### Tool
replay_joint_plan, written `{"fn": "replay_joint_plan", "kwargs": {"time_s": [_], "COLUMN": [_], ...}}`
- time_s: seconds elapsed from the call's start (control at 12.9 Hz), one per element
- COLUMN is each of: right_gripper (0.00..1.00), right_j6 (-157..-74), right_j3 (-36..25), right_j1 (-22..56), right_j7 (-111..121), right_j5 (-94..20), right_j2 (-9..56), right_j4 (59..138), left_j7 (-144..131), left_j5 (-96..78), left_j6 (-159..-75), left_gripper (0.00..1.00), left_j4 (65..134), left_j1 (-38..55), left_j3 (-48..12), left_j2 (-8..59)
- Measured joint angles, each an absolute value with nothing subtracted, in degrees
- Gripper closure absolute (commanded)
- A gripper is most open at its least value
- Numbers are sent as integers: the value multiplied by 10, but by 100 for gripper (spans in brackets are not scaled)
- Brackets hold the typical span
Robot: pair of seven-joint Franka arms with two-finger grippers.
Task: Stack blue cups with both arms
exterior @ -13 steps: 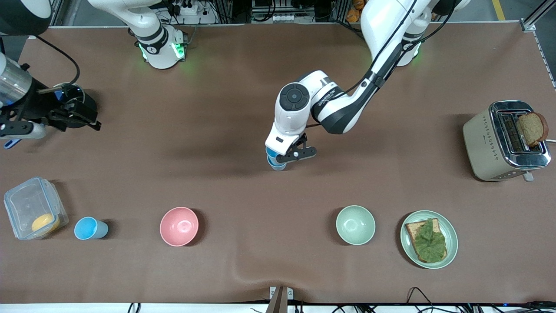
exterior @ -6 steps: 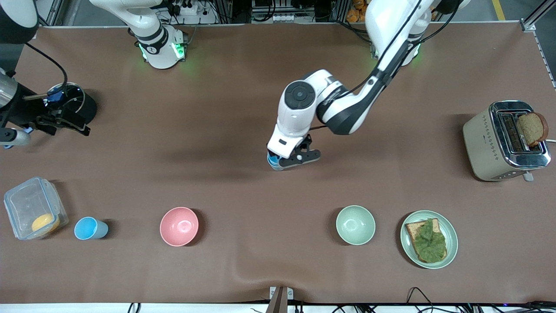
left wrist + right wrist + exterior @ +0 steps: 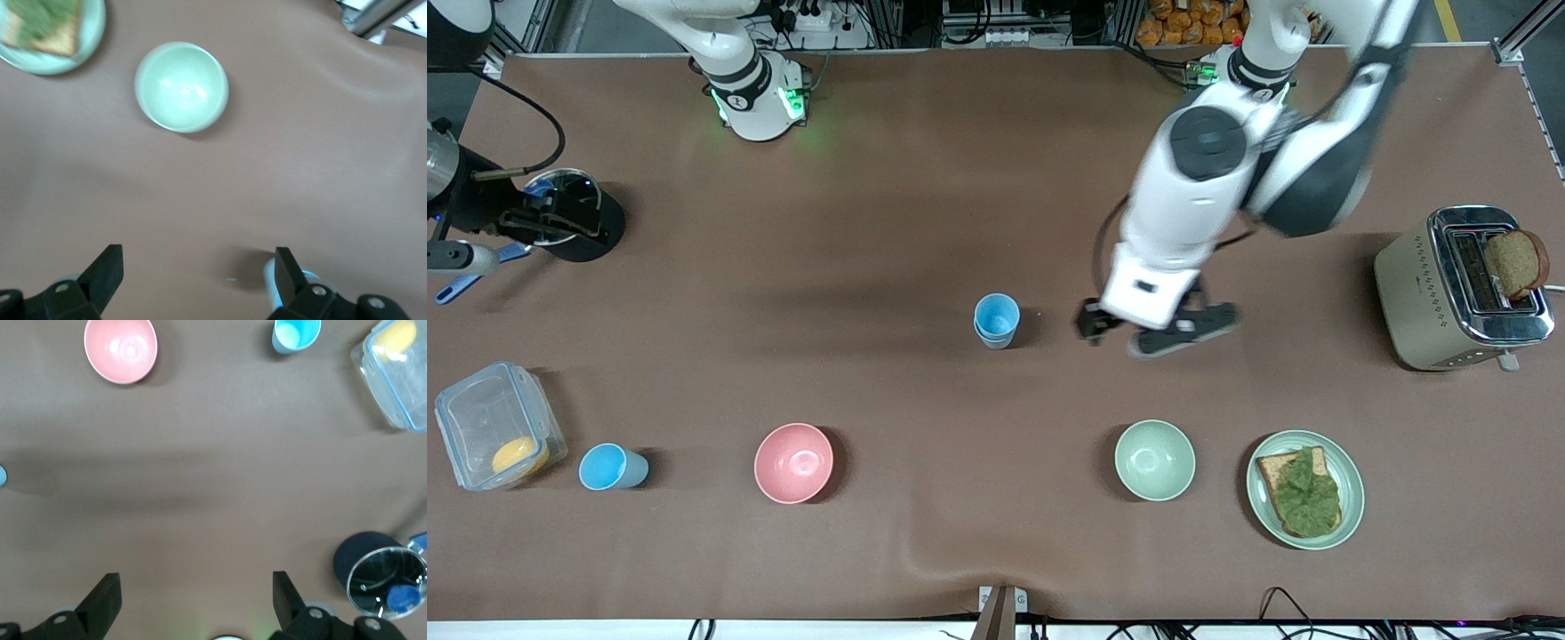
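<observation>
- Left gripper (image 3: 1158, 331) hangs over bare brown worktop (image 3: 871, 222), jaws spread, holding nothing.
- Just beside it, toward the right arm's end, stand 2 nested light-blue plastic tumblers (image 3: 996, 319), upright.
- Right gripper (image 3: 560, 218), jaws parted and empty, is the closer one to the lone blue tumbler (image 3: 611, 467) beside the clear lidded box (image 3: 494, 436), so that pick looks like its job.

Left gripper (image 3: 1158, 331) hangs above bare table mid-table, fingers spread wide, nothing held. Right gripper (image 3: 551, 222) waits at the right arm's end of the table (fingers also apart, empty).
</observation>
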State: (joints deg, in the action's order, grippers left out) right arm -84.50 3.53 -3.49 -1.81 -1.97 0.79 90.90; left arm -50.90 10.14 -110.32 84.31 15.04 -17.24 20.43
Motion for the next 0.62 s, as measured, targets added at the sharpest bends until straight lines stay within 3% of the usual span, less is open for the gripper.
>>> {"fn": "replay_joint_plan", "kwargs": {"time_s": [0.62], "right_gripper": [0], "right_j6": [-828], "right_j3": [36], "right_j1": [-38], "right_j7": [-18], "right_j5": [16], "right_j2": [-5], "right_j4": [899], "left_j7": [-214], "left_j5": [37], "left_j6": [-964], "left_gripper": [0], "left_j4": [844], "left_j1": [13], "left_j3": [-153], "left_j2": [95]}}
